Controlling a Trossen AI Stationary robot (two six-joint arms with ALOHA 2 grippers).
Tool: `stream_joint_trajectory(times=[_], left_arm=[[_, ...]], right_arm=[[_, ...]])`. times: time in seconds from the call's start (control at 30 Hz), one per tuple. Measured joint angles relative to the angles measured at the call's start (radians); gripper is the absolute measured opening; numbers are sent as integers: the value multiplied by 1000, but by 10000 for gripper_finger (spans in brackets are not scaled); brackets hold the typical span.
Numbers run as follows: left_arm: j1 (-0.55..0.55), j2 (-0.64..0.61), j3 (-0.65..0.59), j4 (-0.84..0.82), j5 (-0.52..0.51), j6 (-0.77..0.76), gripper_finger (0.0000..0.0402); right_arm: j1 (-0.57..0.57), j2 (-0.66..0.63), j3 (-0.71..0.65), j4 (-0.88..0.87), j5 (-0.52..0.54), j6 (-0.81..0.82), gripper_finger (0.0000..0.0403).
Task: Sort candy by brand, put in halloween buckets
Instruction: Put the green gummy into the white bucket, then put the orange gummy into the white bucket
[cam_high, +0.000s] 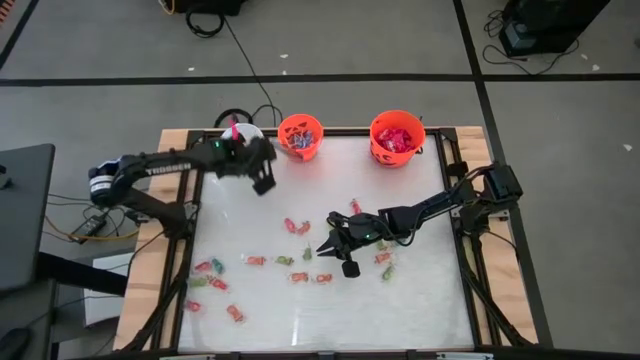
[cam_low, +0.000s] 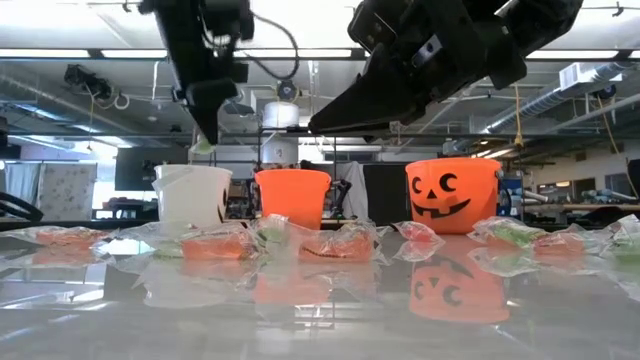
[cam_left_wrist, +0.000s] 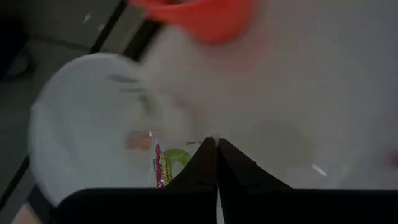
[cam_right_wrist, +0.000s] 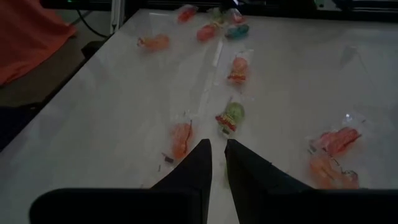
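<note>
My left gripper (cam_high: 263, 180) hangs shut on a small green-and-pink wrapped candy (cam_left_wrist: 166, 163), just beside and above the white bucket (cam_high: 241, 134). The low view shows the green piece (cam_low: 203, 147) at its fingertips, over that bucket (cam_low: 191, 195). The small orange bucket (cam_high: 300, 136) and the larger orange bucket (cam_high: 397, 136) stand along the far edge, both holding candy. My right gripper (cam_right_wrist: 217, 152) hovers mid-table with a narrow gap and nothing between its fingers. Loose candy (cam_high: 296, 227) lies scattered on the table below and to the left of it. My left gripper pinches the candy between its two fingertips by the wrapper's edge (cam_left_wrist: 181, 157). The rest of the candy sticks out to one side of the fingers. The fingers slant downward. The candy is lifted clear of the table, above the white bucket's rim.
Several wrapped candies lie in a band across the table's middle and near left (cam_high: 212, 275). In the right wrist view two of them lie just ahead of the right fingers (cam_right_wrist: 231, 116) (cam_right_wrist: 180, 138). Wooden table edges frame the white top (cam_high: 150, 250).
</note>
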Motion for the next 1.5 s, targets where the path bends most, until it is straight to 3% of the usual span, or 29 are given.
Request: stream_joint_trajectory(times=[0.17,0.37,0.73,0.87,1.0,1.13,1.3,1.5], left_arm=[[194,0,0,20,15,59,1],[347,0,0,65,131,67,11],[385,0,1,91,131,47,119],[371,-18,1,63,129,64,134],[298,-84,1,-18,129,42,135],[149,-152,2,-178,132,-85,135],[-112,-190,-25,-334,152,-296,136],[-435,-178,-74,-331,170,-568,136]], right_arm=[[0,0,0,-5,0,0,62],[0,0,0,-8,0,-7,62],[0,0,0,-8,0,-11,62],[0,0,0,-7,0,-11,62],[0,0,0,-6,9,0,62],[0,0,0,-6,10,10,62],[6,0,0,-7,41,11,62],[8,0,0,-4,47,13,62]])
